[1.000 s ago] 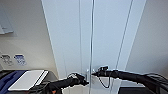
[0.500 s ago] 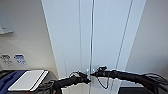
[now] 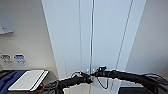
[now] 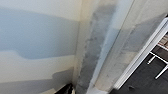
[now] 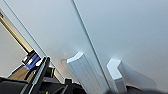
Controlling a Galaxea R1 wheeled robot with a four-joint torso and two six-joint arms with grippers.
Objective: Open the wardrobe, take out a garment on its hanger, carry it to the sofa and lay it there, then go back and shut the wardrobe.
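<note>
The wardrobe (image 3: 105,37) is a tall white cabinet right in front of me, its two doors meeting at a thin vertical seam. Both arms reach to that seam low on the doors. The left gripper (image 3: 88,80) comes in from the left and the right gripper (image 3: 94,73) from the right, both at the height of the small white handles (image 3: 90,71). In the right wrist view the two white handles (image 5: 85,72) stand side by side very close to the camera, one on each side of the seam. The left wrist view looks along a white wardrobe panel (image 4: 100,50).
At the left a flat white board (image 3: 27,80) lies on a dark table beside blue cloth (image 3: 8,78). Wall sockets (image 3: 20,59) sit above it. The left wrist view has dark floor and white furniture legs (image 4: 160,72) beside the wardrobe.
</note>
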